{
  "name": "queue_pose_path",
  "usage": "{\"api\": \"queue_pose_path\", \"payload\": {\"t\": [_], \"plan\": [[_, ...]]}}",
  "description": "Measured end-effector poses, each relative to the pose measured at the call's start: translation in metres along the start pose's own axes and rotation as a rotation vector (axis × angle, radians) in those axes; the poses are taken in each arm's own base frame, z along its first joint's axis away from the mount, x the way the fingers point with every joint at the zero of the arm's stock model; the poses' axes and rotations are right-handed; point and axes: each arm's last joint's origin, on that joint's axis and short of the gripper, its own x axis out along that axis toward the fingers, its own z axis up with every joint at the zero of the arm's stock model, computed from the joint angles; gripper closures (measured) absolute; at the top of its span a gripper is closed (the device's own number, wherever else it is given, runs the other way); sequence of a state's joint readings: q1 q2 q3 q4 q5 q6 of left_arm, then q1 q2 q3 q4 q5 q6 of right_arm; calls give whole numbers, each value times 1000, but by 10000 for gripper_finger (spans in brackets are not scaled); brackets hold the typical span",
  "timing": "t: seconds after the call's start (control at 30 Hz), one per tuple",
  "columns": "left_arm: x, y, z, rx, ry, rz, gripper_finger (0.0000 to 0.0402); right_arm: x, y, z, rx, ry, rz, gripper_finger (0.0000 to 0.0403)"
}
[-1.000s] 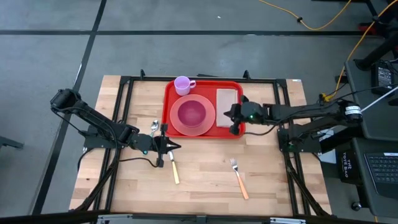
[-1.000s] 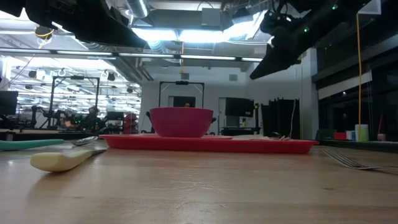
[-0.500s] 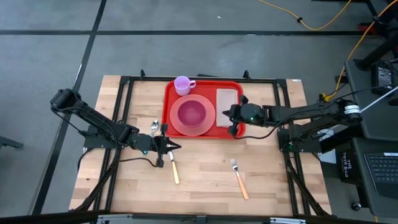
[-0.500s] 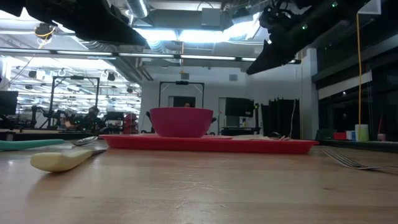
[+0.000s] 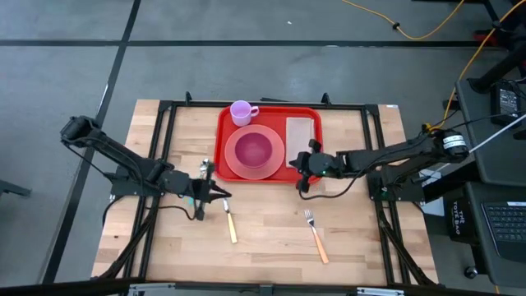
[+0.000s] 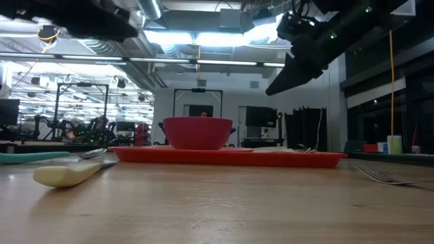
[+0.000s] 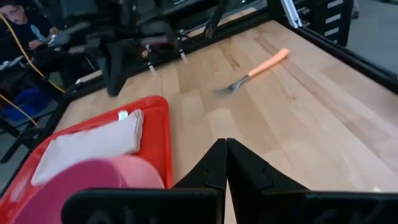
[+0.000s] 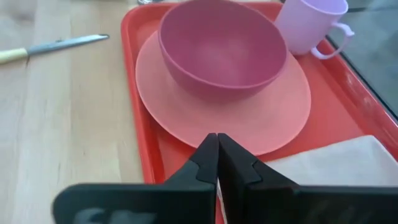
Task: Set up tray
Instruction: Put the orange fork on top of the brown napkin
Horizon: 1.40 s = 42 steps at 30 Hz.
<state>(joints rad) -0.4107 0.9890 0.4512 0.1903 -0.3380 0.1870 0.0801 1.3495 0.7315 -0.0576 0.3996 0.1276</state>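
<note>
The red tray [image 5: 228, 131] lies at the table's far middle. It bears a pink plate [image 5: 235, 168] with a pink bowl [image 5: 253, 149], a lilac cup [image 5: 241, 112] and a folded napkin [image 5: 302, 131]. My right gripper [image 5: 299, 168] is shut and empty, in the air over the tray's near right corner; it shows high in the low view [image 6: 274, 87]. My left gripper [image 5: 220, 196] is shut and empty, above the table left of the tray's near edge, by the knife [image 5: 229, 220]. Both wrist views show shut fingertips: the left [image 7: 225, 149] and the right [image 8: 216, 142].
A spoon [image 5: 204, 168] lies left of the tray. The cream-handled knife lies on the wood near my left gripper. A fork with an orange handle [image 5: 317, 237] lies toward the near right. Black frame rails [image 5: 164, 123] run along the table's sides.
My right gripper has moved from over the tray's right rim toward the table's near edge and a little left, staying shut and high. My left gripper has drawn back a little toward the table's left edge. The tray and its load have not moved.
</note>
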Motion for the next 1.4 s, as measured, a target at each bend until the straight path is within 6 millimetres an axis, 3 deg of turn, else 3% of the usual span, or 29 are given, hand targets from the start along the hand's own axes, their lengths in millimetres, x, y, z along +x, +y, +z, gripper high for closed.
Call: {"api": "queue_pose_path", "payload": {"t": [0.13, 0.43, 0.77, 0.93, 1.1, 1.4], "plan": [[-17, 3, -18, -30, -68, 24, 400, -3, 7, 1, -9, -24, -9, 394], [-49, 15, -38, 41, -223, 55, 400, -5, 10, 6, 56, -86, -13, 394], [-63, 31, -64, 10, -336, -10, 400, -5, 9, 15, 108, -171, -22, 394], [-64, 35, -70, -63, -348, -33, 400, -9, 12, 19, 166, -117, -15, 396], [-63, 37, -70, -80, -345, -22, 400, -23, 34, 24, 272, 32, 16, 398], [-65, 38, -67, -42, -381, -5, 398, -50, 98, 30, 362, 358, -28, 398]]}}
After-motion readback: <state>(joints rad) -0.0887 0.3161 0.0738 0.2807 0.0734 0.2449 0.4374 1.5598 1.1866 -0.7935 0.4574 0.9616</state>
